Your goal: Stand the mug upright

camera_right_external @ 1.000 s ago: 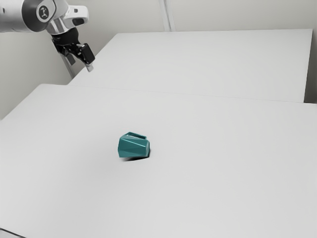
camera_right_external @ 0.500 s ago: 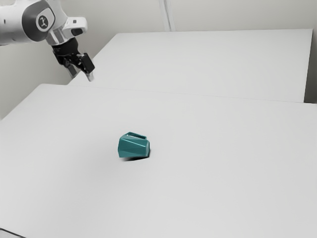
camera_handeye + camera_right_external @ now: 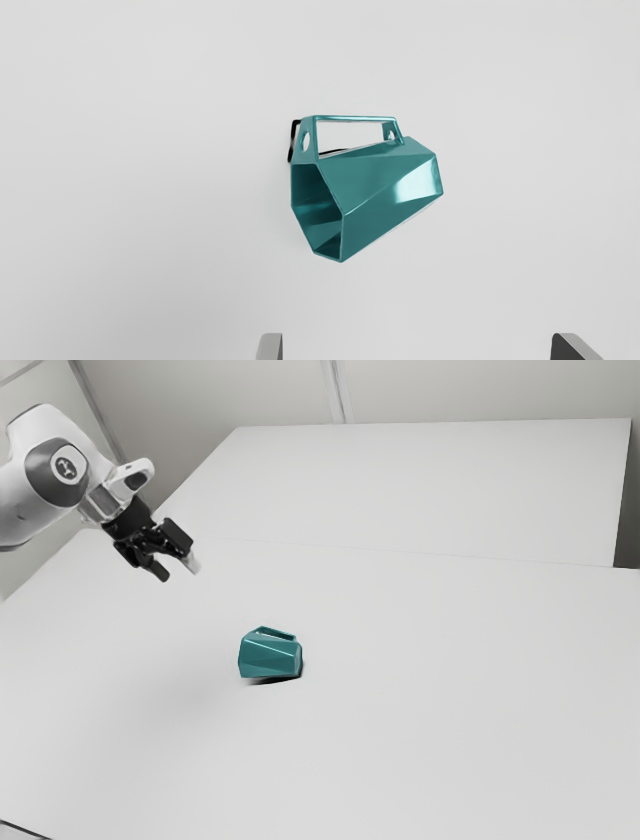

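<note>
Glossy teal faceted mug (image 3: 270,657): perhaps metal, tipped on its side on the smooth white surface (image 3: 430,710)
Angular teal handle (image 3: 356,119): along the mug's flank
Black two-finger jaws (image 3: 177,568): spread wide, holding nothing, raised above the surface, apart from the mug

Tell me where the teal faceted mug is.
In the exterior view, the mug lies tipped on the white table, left of centre, lower than the open black two-finger tool.
</note>
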`<state>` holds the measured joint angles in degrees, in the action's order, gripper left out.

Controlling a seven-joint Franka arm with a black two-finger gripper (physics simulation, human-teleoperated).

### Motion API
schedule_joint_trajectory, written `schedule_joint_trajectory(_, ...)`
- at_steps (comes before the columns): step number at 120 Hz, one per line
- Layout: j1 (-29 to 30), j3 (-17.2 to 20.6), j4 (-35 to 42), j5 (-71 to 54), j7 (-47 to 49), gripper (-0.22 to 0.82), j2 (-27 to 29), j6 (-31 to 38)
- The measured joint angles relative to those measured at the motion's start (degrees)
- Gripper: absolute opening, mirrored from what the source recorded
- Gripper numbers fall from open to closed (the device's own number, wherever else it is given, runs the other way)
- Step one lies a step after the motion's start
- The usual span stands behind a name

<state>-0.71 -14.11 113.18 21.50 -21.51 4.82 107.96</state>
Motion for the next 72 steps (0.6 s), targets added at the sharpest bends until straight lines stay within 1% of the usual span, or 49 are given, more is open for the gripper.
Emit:
schedule_joint_trajectory(15,-0.2,-1.1,3.9,6.4,-2.5,0.58,-0.2,1.6)
schedule_joint_trajectory(28,-0.4,-1.3,6.0,10.8,-5.2,0.58,-0.5,3.0)
schedule_joint_trajectory(41,-0.3,-2.3,8.4,15.6,-8.5,0.58,-0.8,4.0)
schedule_joint_trajectory(59,-0.2,-4.1,11.3,20.3,-13.5,0.58,-1.4,4.9)
schedule_joint_trajectory(72,-0.2,-4.9,12.2,22.9,-17.3,0.58,-2.8,5.2)
